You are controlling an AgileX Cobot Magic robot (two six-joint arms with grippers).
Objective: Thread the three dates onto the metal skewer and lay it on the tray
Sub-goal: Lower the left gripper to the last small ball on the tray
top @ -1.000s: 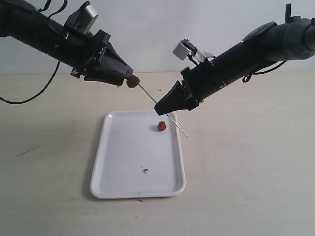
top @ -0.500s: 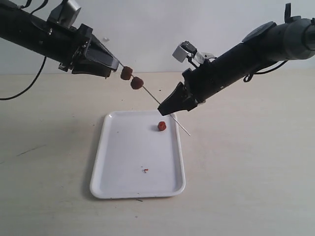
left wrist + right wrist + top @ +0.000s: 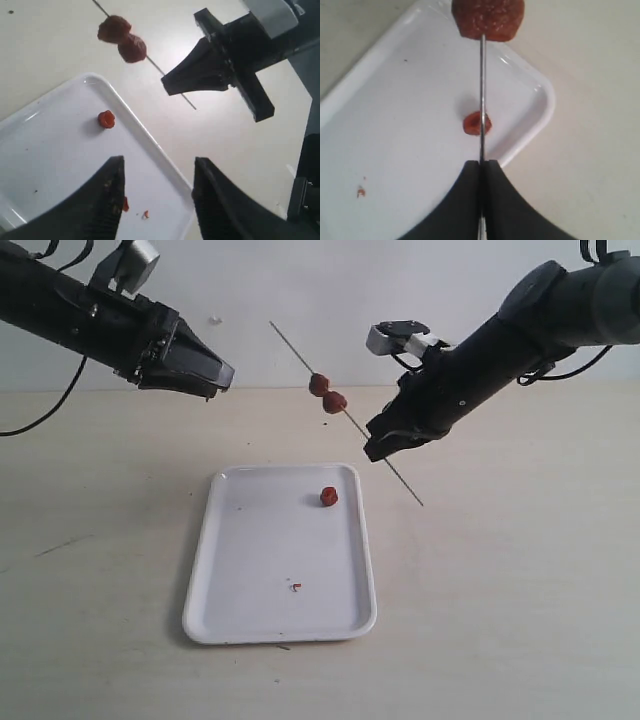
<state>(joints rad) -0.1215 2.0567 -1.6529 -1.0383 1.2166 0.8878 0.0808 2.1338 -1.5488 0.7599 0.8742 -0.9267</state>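
Exterior view: right end effector (image 3: 373, 451) clamps shut on metal skewer (image 3: 291, 344), tip up toward 11 o'clock, likely so its two dates (image 3: 335, 401) can't slide off. Left end effector (image 3: 222, 380) gapes empty, presumably free to fetch third date (image 3: 328, 497), at 1 o'clock on tray (image 3: 200, 575).

Inventory of my work area. Dates: three in all, namely the upper date (image 3: 319, 384) and the lower date (image 3: 335, 401) on the metal skewer (image 3: 404, 484), plus the loose date (image 3: 328, 497) in the white tray (image 3: 260, 560). Metal skewers: one. White trays: one. Reddish crumb (image 3: 297, 587) on the tray: one that I can make out. Worktop (image 3: 500, 620): one. Hands: two, my left hand (image 3: 220, 385) and my right hand (image 3: 373, 451).
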